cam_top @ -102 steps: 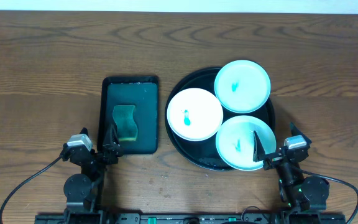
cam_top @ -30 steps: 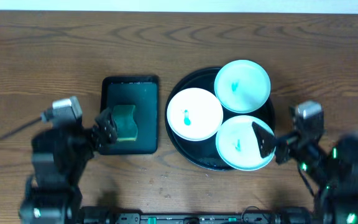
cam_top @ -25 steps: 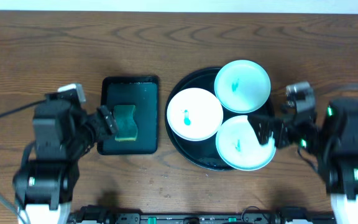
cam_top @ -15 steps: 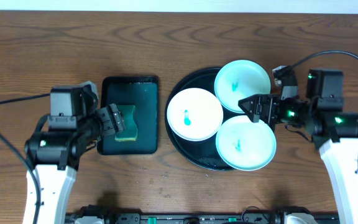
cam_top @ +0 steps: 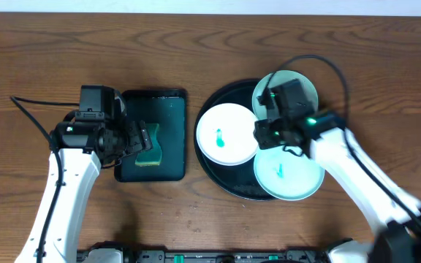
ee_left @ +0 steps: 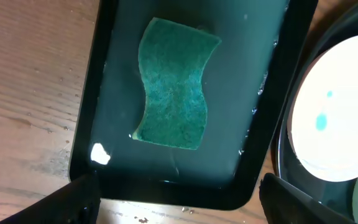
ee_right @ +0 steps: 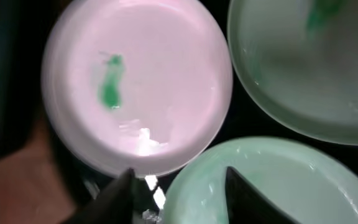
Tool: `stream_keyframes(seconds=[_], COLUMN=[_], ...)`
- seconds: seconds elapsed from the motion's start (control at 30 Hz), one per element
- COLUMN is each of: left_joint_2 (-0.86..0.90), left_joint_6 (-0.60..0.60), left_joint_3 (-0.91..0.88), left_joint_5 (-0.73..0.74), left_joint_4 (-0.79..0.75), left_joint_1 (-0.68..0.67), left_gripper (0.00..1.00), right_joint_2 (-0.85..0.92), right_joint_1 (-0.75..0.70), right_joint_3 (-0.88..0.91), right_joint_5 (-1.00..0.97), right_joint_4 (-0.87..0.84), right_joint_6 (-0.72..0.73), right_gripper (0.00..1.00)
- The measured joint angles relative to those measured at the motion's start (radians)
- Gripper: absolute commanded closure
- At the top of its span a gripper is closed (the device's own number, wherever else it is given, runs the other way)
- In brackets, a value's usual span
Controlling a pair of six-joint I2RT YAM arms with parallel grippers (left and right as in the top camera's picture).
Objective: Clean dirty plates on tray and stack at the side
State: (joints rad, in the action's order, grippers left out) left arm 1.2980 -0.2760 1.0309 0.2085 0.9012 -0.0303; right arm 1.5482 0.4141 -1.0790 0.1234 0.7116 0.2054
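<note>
Three plates lie on the round black tray (cam_top: 221, 177): a white one on the left (cam_top: 229, 134) (ee_right: 135, 93), a mint one at the back (cam_top: 298, 91) (ee_right: 309, 68) and a mint one at the front (cam_top: 289, 169) (ee_right: 278, 186). Each shows a teal smear. My right gripper (cam_top: 264, 134) (ee_right: 179, 177) hovers where the three plates meet. Its jaws are partly apart and straddle the front plate's rim, one finger over the plate's inside and the other outside. My left gripper (cam_top: 139, 140) (ee_left: 180, 180) stands wide open over the near end of the green tray, holding nothing.
A dark green rectangular tray (cam_top: 168, 109) (ee_left: 272, 118) sits left of the black tray. A wavy green sponge (cam_top: 150, 146) (ee_left: 173, 93) lies in it. A glint of light shows near the sponge. Bare wooden table surrounds both trays.
Both arms lifted from the table's front edge and reached inward. The right gripper swept left over the black tray and its jaws narrowed. The left gripper moved over the green tray.
</note>
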Motion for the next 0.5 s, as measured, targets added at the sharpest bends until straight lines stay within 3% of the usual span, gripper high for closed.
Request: stream_keyframes(seconds=[0.3, 0.43, 0.5], left_joint_2=[-0.004, -0.004, -0.004], left_joint_6=[0.000, 0.000, 0.000], left_joint_3=[0.000, 0.000, 0.000], left_joint_5=[0.003, 0.003, 0.003], left_joint_4=[0.005, -0.011, -0.015], left_joint_1=[0.000, 0.000, 0.000], left_gripper=[0.18, 0.18, 0.17], right_joint_2=[0.219, 0.256, 0.274], right_joint_1=[0.002, 0.001, 0.000], right_joint_3=[0.000, 0.000, 0.000], right_joint_5=[-0.031, -0.053, -0.066], right_joint_4=[-0.090, -0.115, -0.119], right_joint_6=[0.067, 0.099, 0.122], right_gripper=[0.76, 0.92, 0.95])
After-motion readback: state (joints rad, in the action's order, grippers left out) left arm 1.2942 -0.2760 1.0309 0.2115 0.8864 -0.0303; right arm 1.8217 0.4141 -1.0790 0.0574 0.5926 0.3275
